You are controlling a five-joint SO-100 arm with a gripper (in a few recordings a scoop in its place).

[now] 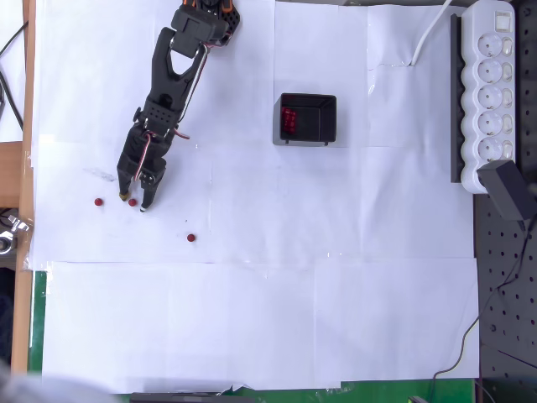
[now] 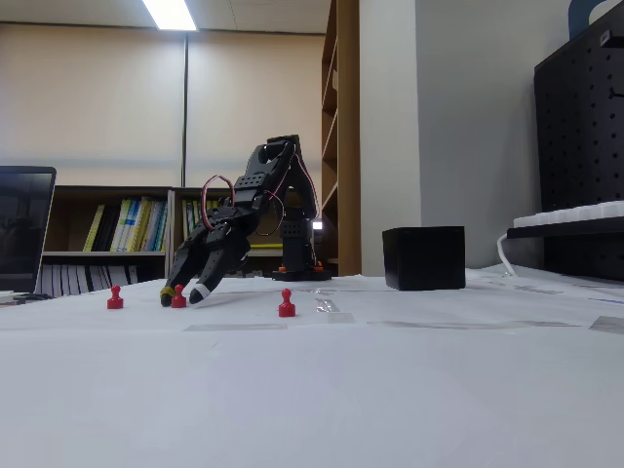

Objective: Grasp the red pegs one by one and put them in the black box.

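Your arm reaches down from the top of the overhead view to the white paper on the left side of the table; gripper (image 1: 134, 203) tips at the surface, jaws apart w/ one red peg (image 1: 132, 201) between the fingertips; can't tell if either finger touches it, so no firm hold to log. In the fixed view the gripper (image 2: 181, 295) is tilted down, tips at paper level, one tip yellowish and one white; that peg (image 2: 178, 297) stands upright between them.

Two more red pegs loose on the paper: one (image 1: 99, 202) just left of the gripper in the overhead view, seen upright (image 2: 115, 299) in the fixed view; the other (image 1: 191, 238) right of and below the gripper in the overhead view, nearer the camera (image 2: 286, 305) in the fixed view.

Black box (image 1: 307, 119) sits well apart from the gripper, toward upper centre in the overhead view; a cluster of red pegs (image 1: 289, 120) lies inside at its left wall; exact count unclear. In the fixed view the box (image 2: 423, 257) is right of the arm.

White power strip (image 1: 489, 92) along the right edge, overhead view.
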